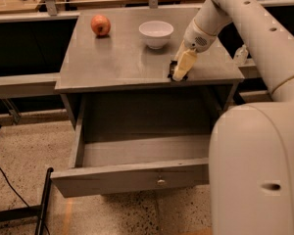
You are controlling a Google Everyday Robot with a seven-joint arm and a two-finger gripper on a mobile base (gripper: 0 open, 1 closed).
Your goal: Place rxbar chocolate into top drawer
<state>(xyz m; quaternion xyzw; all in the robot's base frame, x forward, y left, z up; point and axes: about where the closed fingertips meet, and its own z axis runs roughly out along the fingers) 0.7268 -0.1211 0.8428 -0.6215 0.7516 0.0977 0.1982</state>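
Grasping; cream gripper (182, 68) on dark-wrapped rxbar chocolate (171, 73) at grey worktop (117, 62) edge, hold cannot be told; next: lift into open grey top drawer (132, 178)

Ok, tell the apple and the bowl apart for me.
The red apple is round and solid; the white bowl is hollow and wider. The apple sits back left; the bowl nearer the middle, closer to the claw, which is at the front edge by the rxbar chocolate. Both rest on the cabinet top.
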